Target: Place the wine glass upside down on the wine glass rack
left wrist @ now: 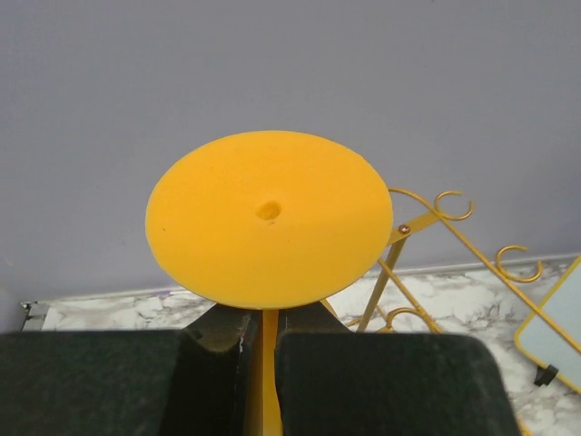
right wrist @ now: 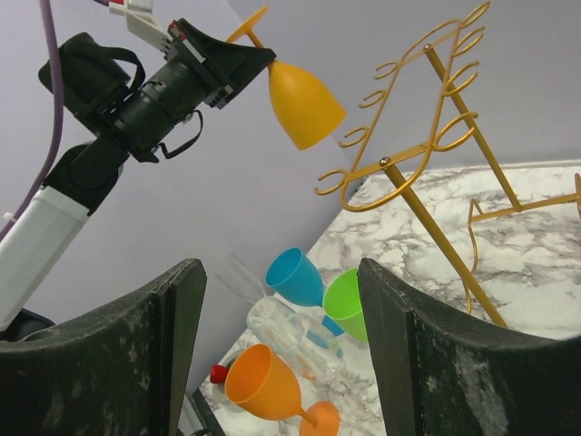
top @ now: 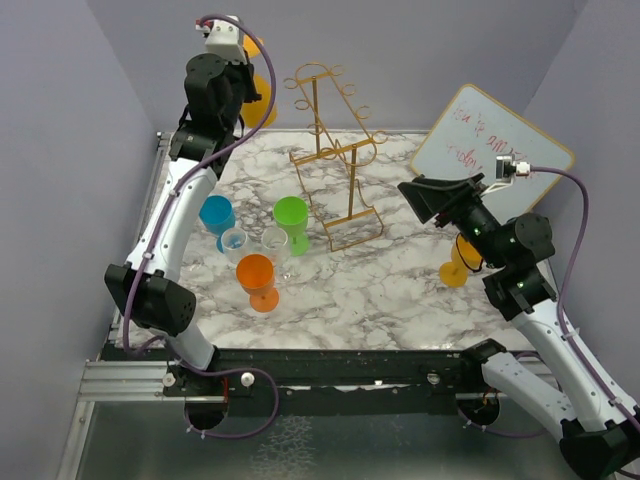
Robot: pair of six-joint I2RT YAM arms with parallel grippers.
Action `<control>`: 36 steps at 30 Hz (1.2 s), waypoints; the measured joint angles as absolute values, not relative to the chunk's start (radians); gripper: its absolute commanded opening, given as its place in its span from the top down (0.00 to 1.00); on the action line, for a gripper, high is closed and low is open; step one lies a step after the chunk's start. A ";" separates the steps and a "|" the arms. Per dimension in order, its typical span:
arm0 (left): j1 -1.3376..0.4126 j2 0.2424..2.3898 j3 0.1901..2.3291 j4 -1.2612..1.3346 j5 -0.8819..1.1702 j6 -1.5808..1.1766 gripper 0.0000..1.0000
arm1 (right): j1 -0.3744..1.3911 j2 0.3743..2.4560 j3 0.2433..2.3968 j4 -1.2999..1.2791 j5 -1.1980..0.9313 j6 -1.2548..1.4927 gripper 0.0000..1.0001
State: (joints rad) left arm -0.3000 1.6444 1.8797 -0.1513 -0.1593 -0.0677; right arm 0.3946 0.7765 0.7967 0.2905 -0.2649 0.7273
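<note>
My left gripper (top: 238, 78) is shut on the stem of a yellow-orange wine glass (top: 262, 105) and holds it upside down, high near the back wall. In the left wrist view (left wrist: 263, 363) the glass's round foot (left wrist: 268, 218) fills the middle, with the stem between my fingers. The golden wire rack (top: 335, 150) stands just right of the glass, its curled arms (left wrist: 449, 204) close by but apart from it. The right wrist view shows the held glass (right wrist: 304, 102) left of the rack's top (right wrist: 427, 136). My right gripper (top: 420, 195) is open and empty, right of the rack (right wrist: 281, 345).
Blue (top: 216, 215), green (top: 292, 215), orange (top: 258, 280) and clear (top: 275, 245) glasses stand on the marble table's (top: 400, 290) left-centre. Another yellow glass (top: 455, 270) sits under my right arm. A small whiteboard (top: 490, 140) leans at the back right.
</note>
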 measured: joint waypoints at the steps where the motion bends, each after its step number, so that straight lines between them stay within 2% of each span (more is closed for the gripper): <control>1: -0.286 1.647 1.871 -0.153 -0.134 -0.064 1.00 | 0.395 0.777 0.797 0.286 -0.265 0.723 0.27; 11: -0.204 1.714 1.784 -0.077 0.133 0.009 1.00 | 0.395 0.776 0.799 0.221 -0.266 0.707 0.27; 24: -0.199 1.845 1.785 -0.062 0.261 0.157 1.00 | 0.395 0.759 0.829 0.154 -0.266 0.708 0.29; 36: -0.183 1.863 1.784 -0.018 0.389 0.184 1.00 | 0.395 0.767 0.831 0.153 -0.266 0.707 0.30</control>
State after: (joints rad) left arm -0.1829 1.8629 1.7836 -0.0177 0.3889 0.1837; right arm 0.3946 0.7673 0.8310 0.1532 -0.2661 0.7067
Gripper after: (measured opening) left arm 0.028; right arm 0.704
